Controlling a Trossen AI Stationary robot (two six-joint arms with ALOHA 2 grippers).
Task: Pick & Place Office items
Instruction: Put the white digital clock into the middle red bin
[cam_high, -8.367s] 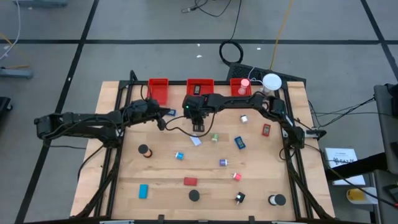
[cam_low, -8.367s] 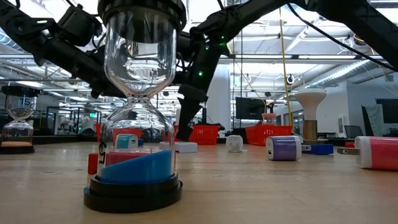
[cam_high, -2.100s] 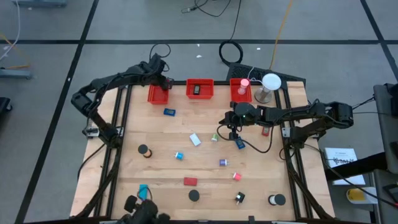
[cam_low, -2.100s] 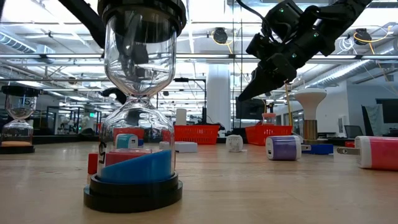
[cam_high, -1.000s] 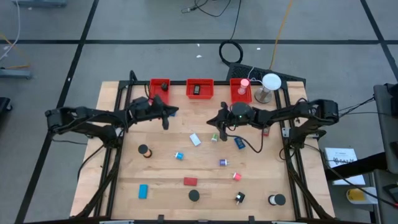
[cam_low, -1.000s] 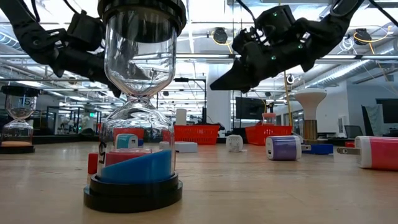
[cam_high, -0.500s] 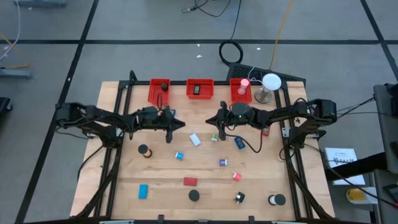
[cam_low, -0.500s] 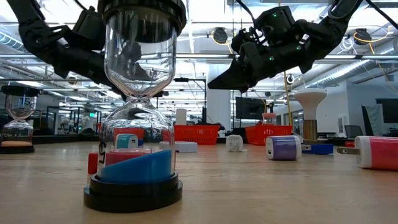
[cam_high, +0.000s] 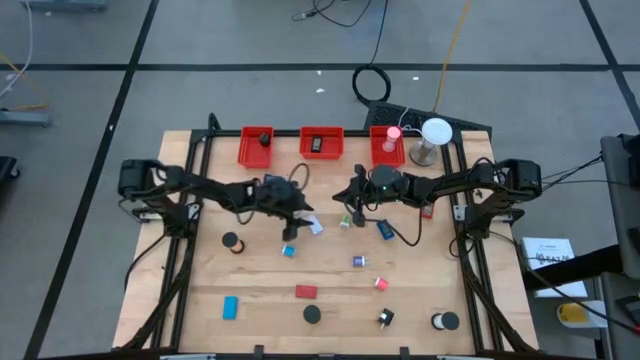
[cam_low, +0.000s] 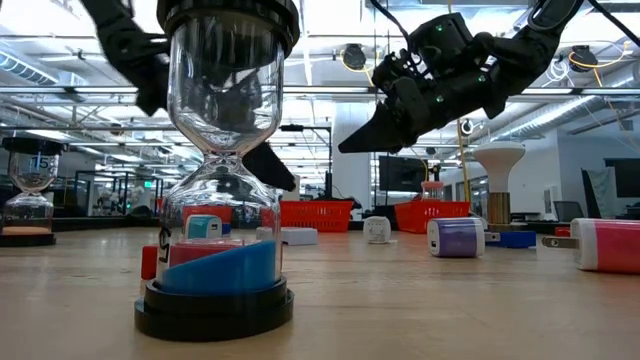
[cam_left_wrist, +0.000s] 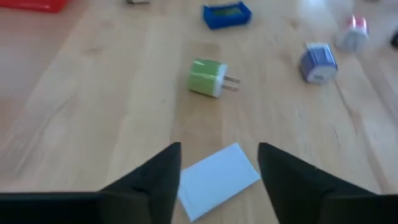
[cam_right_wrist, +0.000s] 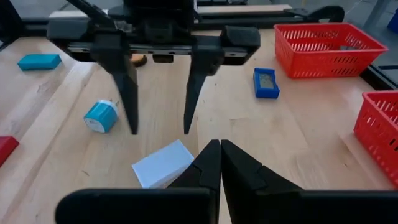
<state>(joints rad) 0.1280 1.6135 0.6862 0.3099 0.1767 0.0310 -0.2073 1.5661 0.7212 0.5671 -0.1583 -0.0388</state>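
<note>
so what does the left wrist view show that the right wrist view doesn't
Only the left wrist view shows the green charger and the purple charger. Only the right wrist view shows the left gripper from the front with fingers spread, the right gripper pinched shut, a red bin, a light blue charger and a teal block. Both show the pale blue card on the wood and the blue block.

Two dark jointed arms, black cables looped alongside, tapering black jaws.
</note>
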